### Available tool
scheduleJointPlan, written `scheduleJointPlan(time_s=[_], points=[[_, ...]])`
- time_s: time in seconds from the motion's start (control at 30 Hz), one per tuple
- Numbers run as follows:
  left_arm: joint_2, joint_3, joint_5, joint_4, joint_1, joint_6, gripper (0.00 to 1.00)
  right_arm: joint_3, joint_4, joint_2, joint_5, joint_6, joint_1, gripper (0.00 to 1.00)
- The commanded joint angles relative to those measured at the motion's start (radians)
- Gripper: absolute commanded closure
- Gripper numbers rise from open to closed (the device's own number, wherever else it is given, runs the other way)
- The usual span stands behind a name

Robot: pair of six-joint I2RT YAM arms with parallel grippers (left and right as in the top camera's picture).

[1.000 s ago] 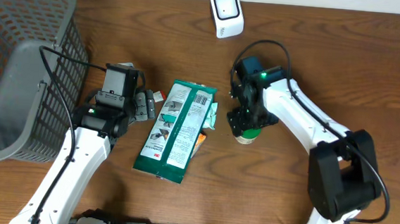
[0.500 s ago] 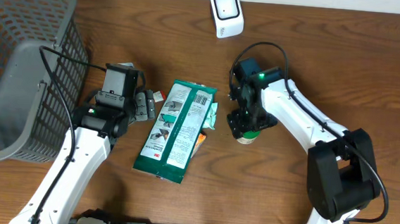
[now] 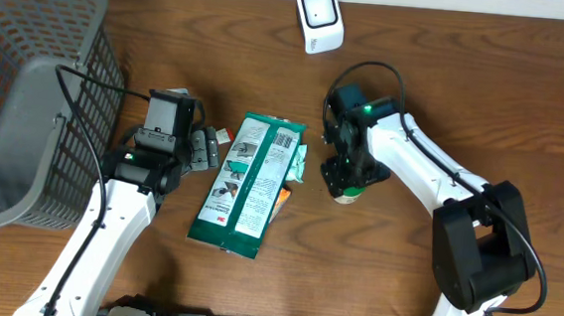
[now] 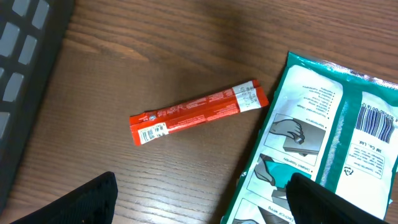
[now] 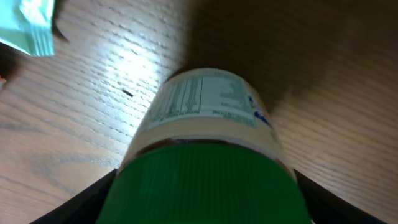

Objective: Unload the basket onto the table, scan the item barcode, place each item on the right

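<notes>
Green-lidded jar (image 3: 347, 192) stands upright on the wooden table (image 3: 524, 115), right of centre, directly beneath the right gripper (image 3: 343, 170), whose jaws sit on either side of the lid (image 5: 205, 180). Whether they are pressing on the lid cannot be told from the wrist view. The jar's printed label (image 5: 205, 99) shows on its side in the wrist view.

A grey mesh basket (image 3: 28, 90) fills the table's far left corner. A large green-and-white pouch (image 3: 249, 181) lies flat between the two arms, barcode end toward the far edge, with a pale turquoise packet (image 3: 299, 164) poking out from its right side, near the jar.

A white scanner (image 3: 319, 18) sits at the far edge, well apart from the jar.

The left gripper (image 4: 202, 202) hangs wide open and empty just left of the pouch, above a red stick sachet (image 4: 198, 112) that lies just beside the pouch's corner.
</notes>
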Motion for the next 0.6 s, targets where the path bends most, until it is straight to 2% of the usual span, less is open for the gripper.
scheduleJointPlan(time_s=[0.0,0.27,0.57], points=[[0.004,0.019,-0.003,0.0,0.005,-0.006,0.12,-0.012,0.004,0.004,-0.002,0.038,0.011,0.25],[0.004,0.019,-0.003,0.0,0.005,-0.006,0.12,-0.012,0.014,0.004,-0.001,0.142,0.011,0.27],[0.004,0.019,-0.003,0.0,0.005,-0.006,0.12,-0.012,0.016,0.004,-0.001,0.239,0.011,0.23]])
